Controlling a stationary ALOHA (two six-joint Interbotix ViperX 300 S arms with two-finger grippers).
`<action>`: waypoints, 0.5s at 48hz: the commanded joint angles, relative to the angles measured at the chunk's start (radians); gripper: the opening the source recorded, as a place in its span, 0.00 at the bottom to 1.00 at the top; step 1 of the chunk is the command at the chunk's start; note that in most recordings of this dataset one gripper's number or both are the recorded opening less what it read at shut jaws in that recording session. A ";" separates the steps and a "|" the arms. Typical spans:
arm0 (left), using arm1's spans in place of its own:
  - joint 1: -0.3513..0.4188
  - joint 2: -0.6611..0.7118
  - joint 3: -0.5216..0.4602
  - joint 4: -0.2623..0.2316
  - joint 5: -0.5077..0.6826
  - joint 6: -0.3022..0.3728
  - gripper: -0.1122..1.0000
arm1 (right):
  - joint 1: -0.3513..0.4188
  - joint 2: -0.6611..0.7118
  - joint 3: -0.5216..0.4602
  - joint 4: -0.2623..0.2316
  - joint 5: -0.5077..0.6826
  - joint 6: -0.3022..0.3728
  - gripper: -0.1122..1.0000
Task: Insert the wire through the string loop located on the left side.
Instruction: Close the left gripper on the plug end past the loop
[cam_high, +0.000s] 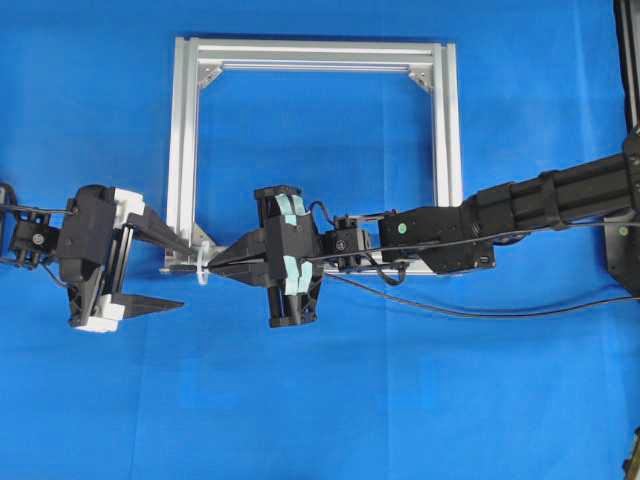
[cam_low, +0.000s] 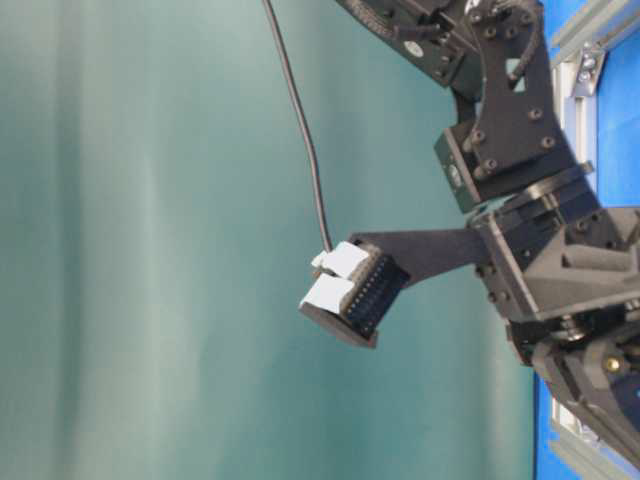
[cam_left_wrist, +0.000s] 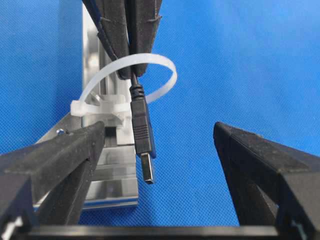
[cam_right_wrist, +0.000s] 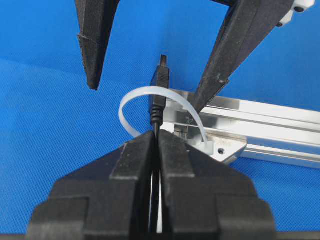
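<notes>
I see the wire (cam_left_wrist: 141, 131) — a thin black flexible cable ending in a black moulded plug with a flat silver metal tip — sitting with its plug end already past the string loop (cam_left_wrist: 150, 70), a small white plastic tie curved into an open ring. In the left wrist view the plug hangs on the near side of the ring with the cable running back through it; in the right wrist view the ring arches over the cable just ahead of the clamping fingertips. The loop is anchored at the lower left corner of the silver aluminium rectangular frame (cam_high: 183, 150), which lies flat on the blue cloth table cover (cam_high: 320, 400).

The right gripper (cam_high: 215, 262) reaches across from the right, its black fingers pressed together on the wire just behind the plug, tips right at the loop. From there the wire trails back along the right arm and across the cloth.

The left gripper (cam_high: 185, 272) faces it from the left, fingers spread wide apart — one tip close to the frame corner, the other well out over the cloth. The plug sits between those fingers, touching neither.
</notes>
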 joint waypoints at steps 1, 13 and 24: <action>0.005 -0.011 -0.008 0.002 -0.006 0.000 0.86 | -0.005 -0.023 -0.008 0.002 -0.003 0.002 0.10; 0.005 -0.011 -0.012 0.002 -0.005 0.000 0.86 | -0.005 -0.023 -0.008 0.003 -0.003 0.000 0.10; 0.015 -0.009 -0.021 0.002 0.003 0.008 0.75 | -0.006 -0.023 -0.006 0.003 -0.003 0.002 0.10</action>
